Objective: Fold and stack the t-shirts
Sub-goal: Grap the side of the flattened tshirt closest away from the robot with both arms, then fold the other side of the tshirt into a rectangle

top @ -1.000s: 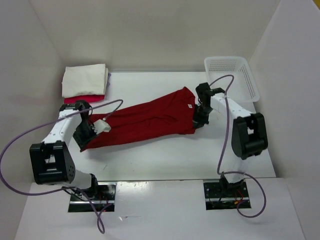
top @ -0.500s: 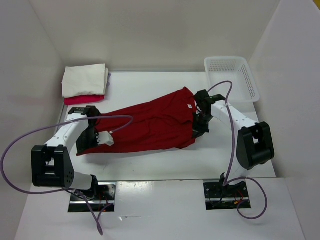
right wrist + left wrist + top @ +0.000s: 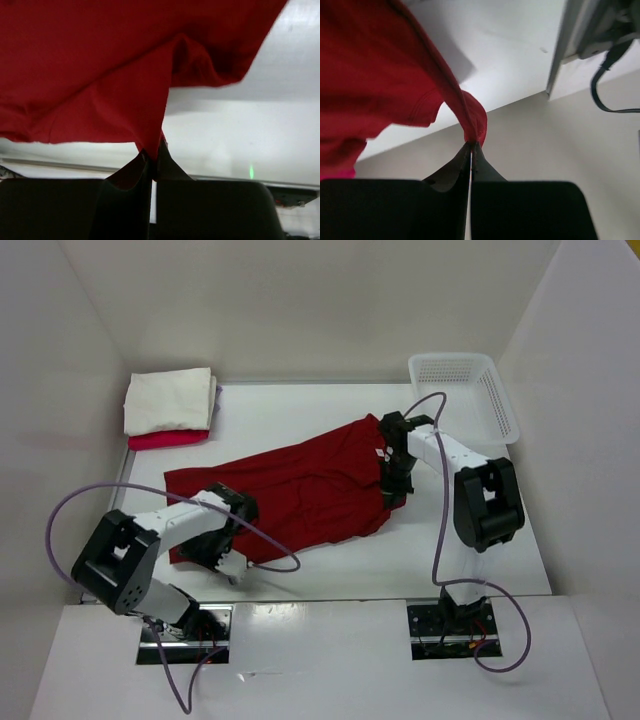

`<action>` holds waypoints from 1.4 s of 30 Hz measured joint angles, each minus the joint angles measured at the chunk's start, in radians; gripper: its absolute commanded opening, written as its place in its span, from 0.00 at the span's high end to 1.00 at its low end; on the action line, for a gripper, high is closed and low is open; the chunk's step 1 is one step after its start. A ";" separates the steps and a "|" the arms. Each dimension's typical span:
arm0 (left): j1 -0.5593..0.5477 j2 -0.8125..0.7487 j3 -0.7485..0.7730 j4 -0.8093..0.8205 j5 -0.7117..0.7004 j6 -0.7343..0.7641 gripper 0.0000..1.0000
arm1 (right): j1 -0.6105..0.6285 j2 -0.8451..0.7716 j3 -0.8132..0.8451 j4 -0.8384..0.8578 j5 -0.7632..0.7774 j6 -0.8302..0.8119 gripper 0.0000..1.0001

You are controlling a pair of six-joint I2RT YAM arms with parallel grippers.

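Lower left, the left gripper has its jaws clamped on an edge of the dark red t-shirt, spread mid-frame on the counter. The right gripper pinches the right-hand edge. Either thin pinch could slip, collapsing the fold.

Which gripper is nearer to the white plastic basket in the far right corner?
Right. The right gripper pinches the dark red t-shirt just near-left of the basket. The left gripper holds the shirt's opposite end, far off toward the near left.
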 measured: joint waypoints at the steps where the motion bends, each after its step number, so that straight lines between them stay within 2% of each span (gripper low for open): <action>1: -0.021 0.023 -0.005 -0.006 0.008 -0.003 1.00 | -0.001 0.019 0.024 0.000 0.003 -0.006 1.00; 5: -0.032 0.124 0.011 -0.020 0.068 -0.049 1.00 | -0.035 0.063 0.107 -0.006 -0.009 -0.032 1.00; 8: 0.012 0.190 0.105 -0.035 0.140 -0.081 1.00 | -0.068 0.093 0.210 -0.024 -0.016 -0.039 1.00; 13: 0.211 0.229 0.310 -0.009 0.248 -0.125 1.00 | -0.083 0.215 0.451 -0.025 -0.031 -0.051 1.00; 22: 0.528 0.307 0.387 -0.019 0.325 -0.131 1.00 | -0.083 0.458 0.763 -0.050 -0.044 -0.054 1.00; 28: 0.657 0.346 0.490 -0.017 0.354 -0.130 1.00 | -0.083 0.517 0.892 -0.052 -0.050 -0.053 1.00; 37: 0.679 0.450 0.549 0.039 0.340 -0.162 1.00 | -0.082 0.584 0.927 -0.051 -0.049 -0.054 1.00; 42: 0.679 0.481 0.595 0.130 0.295 -0.203 1.00 | -0.082 0.634 0.934 -0.053 -0.033 -0.053 1.00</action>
